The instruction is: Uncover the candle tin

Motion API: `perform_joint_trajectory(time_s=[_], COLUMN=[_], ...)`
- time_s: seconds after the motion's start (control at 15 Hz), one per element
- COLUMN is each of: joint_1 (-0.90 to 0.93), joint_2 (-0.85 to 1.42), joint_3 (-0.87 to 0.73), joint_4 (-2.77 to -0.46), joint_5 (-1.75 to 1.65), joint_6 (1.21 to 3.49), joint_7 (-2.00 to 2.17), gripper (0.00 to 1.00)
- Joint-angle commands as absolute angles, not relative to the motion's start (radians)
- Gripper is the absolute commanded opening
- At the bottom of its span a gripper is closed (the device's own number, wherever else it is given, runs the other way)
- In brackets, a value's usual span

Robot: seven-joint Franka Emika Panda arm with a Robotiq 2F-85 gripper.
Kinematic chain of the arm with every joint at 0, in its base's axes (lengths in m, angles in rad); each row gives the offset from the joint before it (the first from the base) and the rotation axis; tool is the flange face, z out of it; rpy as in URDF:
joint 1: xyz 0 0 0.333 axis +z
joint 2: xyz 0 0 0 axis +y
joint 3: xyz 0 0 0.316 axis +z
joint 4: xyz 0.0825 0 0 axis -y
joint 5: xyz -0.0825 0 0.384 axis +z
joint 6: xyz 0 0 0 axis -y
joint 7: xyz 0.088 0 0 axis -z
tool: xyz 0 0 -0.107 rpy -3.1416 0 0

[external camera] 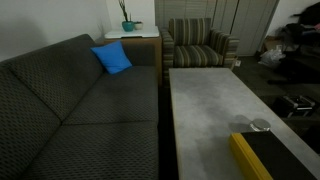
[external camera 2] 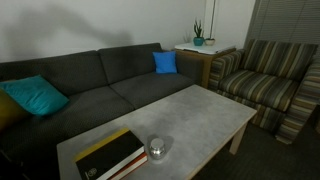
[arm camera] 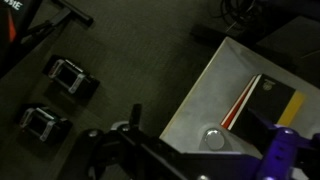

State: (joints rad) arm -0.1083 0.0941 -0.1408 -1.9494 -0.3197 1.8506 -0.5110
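The tin (external camera 2: 158, 150) is a small, low, round silvery thing, shiny on top. The lid looks to be on. It sits on the grey table (external camera 2: 205, 115) near one end, just beside a black book (external camera 2: 110, 155) with a yellow edge. They're close, but I can't tell if they touch. Same pairing shows in both exterior views.

From the wrist view, the tin (arm camera: 213, 138) is a little pale disc at the table's near edge, with the book (arm camera: 265, 100) past it. The gripper (arm camera: 140, 155) is just a dark blur along the bottom of that view, to both sides of the tin and well apart from it. The jaws are spread.

Around it there's a dark sofa (external camera 2: 100, 85) with a blue pillow (external camera 2: 165, 62), and a striped armchair (external camera 2: 265, 85).
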Motion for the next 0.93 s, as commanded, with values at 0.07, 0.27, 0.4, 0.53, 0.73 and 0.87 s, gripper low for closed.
perform_joint_trajectory(time_s=[0.07,0.27,0.4,0.53,0.73,0.87], joint_1=[-0.092,-0.092,-0.091,-0.091,-0.086,-0.085], joint_2=[0.085,0.097,0.100,0.100,0.113,0.143], joint_3=[-0.106,-0.100,-0.098,-0.098,-0.096,-0.095], joint_4=[-2.030,-2.017,-2.034,-2.035,-2.049,-2.046], joint_5=[-0.430,-0.403,-0.403,-0.403,-0.449,-0.457], joint_6=[2.078,2.089,2.127,2.129,2.241,2.334], joint_7=[-0.400,-0.415,-0.415,-0.415,-0.404,-0.390], gripper=[1.00,1.00,1.00,1.00,1.00,1.00])
